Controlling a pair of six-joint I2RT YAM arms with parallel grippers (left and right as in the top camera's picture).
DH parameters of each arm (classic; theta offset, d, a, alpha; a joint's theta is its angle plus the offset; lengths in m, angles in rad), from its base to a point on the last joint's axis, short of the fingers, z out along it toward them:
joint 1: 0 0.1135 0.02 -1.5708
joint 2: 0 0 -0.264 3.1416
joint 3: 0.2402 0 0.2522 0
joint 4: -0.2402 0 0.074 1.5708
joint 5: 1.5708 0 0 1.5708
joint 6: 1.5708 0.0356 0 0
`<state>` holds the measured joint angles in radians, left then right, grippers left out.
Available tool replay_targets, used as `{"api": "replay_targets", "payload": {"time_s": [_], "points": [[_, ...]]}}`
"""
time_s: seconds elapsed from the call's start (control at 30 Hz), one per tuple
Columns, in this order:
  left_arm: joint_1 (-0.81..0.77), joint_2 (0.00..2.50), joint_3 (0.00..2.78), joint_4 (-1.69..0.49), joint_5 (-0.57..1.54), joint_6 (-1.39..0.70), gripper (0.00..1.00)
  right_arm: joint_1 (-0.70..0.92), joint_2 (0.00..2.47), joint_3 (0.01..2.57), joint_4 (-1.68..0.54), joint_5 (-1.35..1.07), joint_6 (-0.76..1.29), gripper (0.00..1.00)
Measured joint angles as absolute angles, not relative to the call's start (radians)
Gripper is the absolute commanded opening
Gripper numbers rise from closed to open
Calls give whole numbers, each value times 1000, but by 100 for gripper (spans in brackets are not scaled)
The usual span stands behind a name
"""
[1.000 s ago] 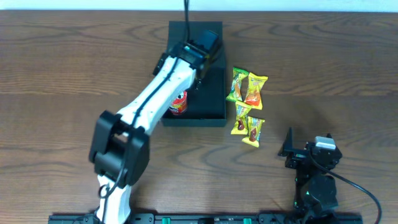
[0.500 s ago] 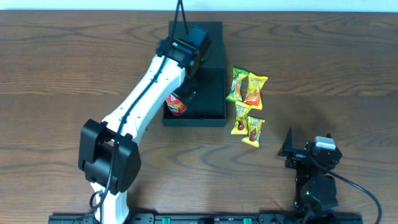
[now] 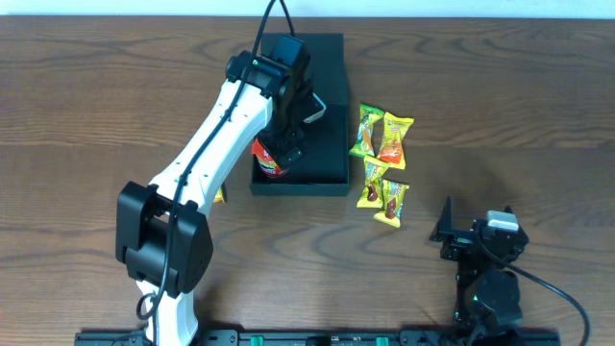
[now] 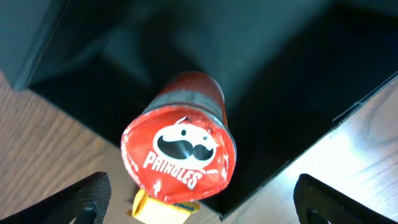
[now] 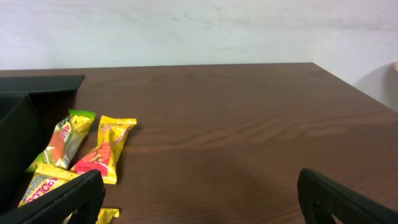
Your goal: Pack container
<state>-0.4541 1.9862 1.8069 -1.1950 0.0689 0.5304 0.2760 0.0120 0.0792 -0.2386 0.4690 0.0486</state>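
Note:
The container (image 3: 332, 144) is a dark square box at the table's middle back, with its flap lid (image 3: 322, 48) lying open behind it. A red Pringles can (image 3: 272, 160) stands in its front-left corner; its top (image 4: 178, 152) shows in the left wrist view. My left gripper (image 3: 293, 130) hangs over the can, open and holding nothing (image 4: 205, 211). Several yellow and green snack packets (image 3: 382, 135) lie right of the box. My right gripper (image 3: 461, 235) rests open at the front right (image 5: 202, 202).
One yellow packet (image 3: 219, 195) lies on the wood just left of the box, also peeking out under the can's rim as the yellow packet (image 4: 165, 208). Two more packets (image 3: 384, 192) sit near the box's front-right corner. The left arm (image 3: 207, 163) slants across the table's left-middle.
The left arm's elbow swung left and its wrist shifted toward the front over the box. The yellow packet left of the box came into view. The can and right arm stayed put.

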Motion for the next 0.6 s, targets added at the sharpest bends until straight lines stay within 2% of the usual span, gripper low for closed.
{"api": "replay_targets", "payload": {"time_s": [0.27, 0.6], "points": [[-454, 1986, 1689, -1102, 74, 559, 95, 276, 12, 79, -239, 469, 49, 99], [-454, 1983, 1671, -1031, 39, 546, 95, 276, 12, 79, -239, 469, 49, 99]]}}
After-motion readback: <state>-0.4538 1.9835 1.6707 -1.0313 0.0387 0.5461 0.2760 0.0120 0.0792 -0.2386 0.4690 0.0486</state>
